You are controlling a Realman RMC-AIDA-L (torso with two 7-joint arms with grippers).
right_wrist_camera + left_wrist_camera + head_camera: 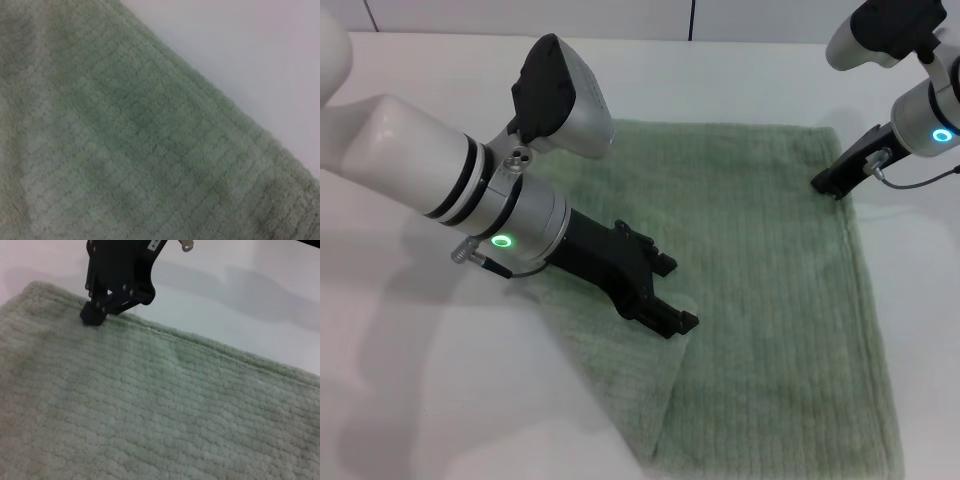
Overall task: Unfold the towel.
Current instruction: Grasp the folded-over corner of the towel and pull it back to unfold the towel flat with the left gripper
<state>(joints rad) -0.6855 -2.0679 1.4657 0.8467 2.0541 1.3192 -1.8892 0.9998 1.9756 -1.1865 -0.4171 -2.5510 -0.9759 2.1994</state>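
— Sage-green terry, ribbed in fine parallel lines: is that the towel (pixel 760 290)?

— Yes. It lies spread on my white table (pixel 410 400), wide across the middle and right of the work area. Its near-left part is doubled over, a folded flap with a slanting edge that runs down to a point near the table's front.

— Where is your left gripper (pixel 667 296)?

— Low over that folded flap, pointing toward the towel's middle. Its black fingers stand wide apart with nothing between them, and the lower fingertip (pixel 682 322) sits right at the flap's edge. I cannot tell whether it touches the pile.

— And the right one?

— My right gripper (pixel 828 184) is at the far right corner of the towel, tips down on the cloth just inside the hem. From my left wrist I see it too (pixel 94 316), its black tips drawn together and pressed into the pile near the edge. Whether any cloth is pinched between them, I cannot tell.

— Your right wrist?

— Only green ribbed towel (pixel 140 150) and a strip of bare table (pixel 250 50) beyond its hem.
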